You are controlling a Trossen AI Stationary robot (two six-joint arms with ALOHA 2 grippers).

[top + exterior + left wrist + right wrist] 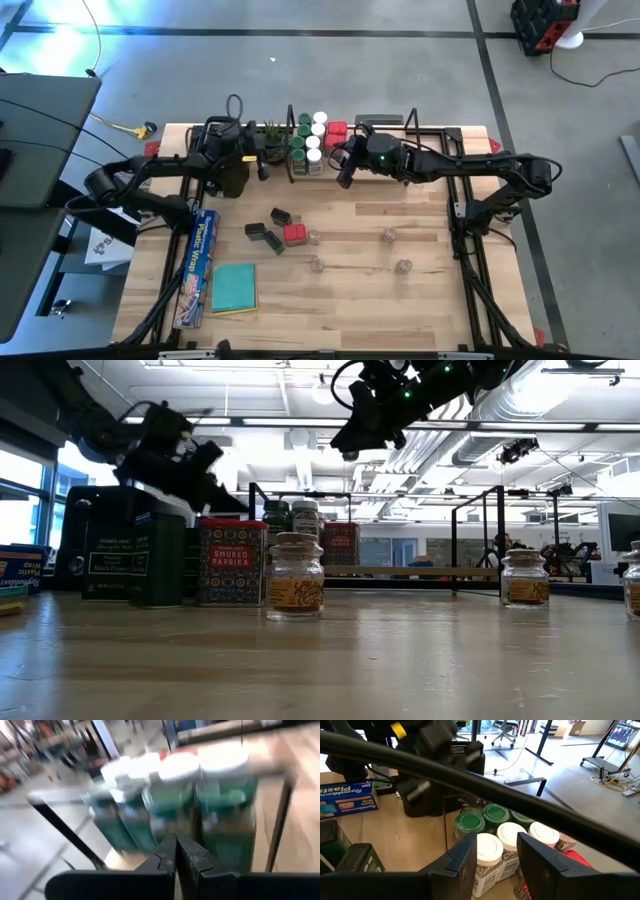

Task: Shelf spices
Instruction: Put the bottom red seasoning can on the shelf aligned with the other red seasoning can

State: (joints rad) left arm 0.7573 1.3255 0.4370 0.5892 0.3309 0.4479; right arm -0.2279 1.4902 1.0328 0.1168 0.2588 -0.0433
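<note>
High view: shelf [440, 131] along the table's [420, 310] far edge, with green-lidded jars [300, 137], white-lidded jars [316, 135] and red tins [336, 131] grouped at its left part; right gripper [345, 166] just beside that group, on the near side; left gripper [262, 160] near the plant [272, 135], beside the toaster [228, 170]; dark tins [265, 233] and one red tin [295, 234] loose at mid-table; four clear jars [388, 235] spread to their right; plastic wrap box [198, 265] and teal pad [235, 288] at the near left. Low view: paprika tin [232, 563] and dark tins [135, 560] standing upright; clear jar [296, 576] in front; another clear jar [526, 578] well apart to the right; right gripper [352, 438] raised above. Left wrist view: left gripper [176, 855] clenched, empty, facing the blurred green- and white-lidded jars [220, 800]. Right wrist view: right gripper [495, 851] parted, grasping nothing, a white-lidded jar [487, 851] showing between its fingers [462, 857]; green lids [470, 822] behind.
</note>
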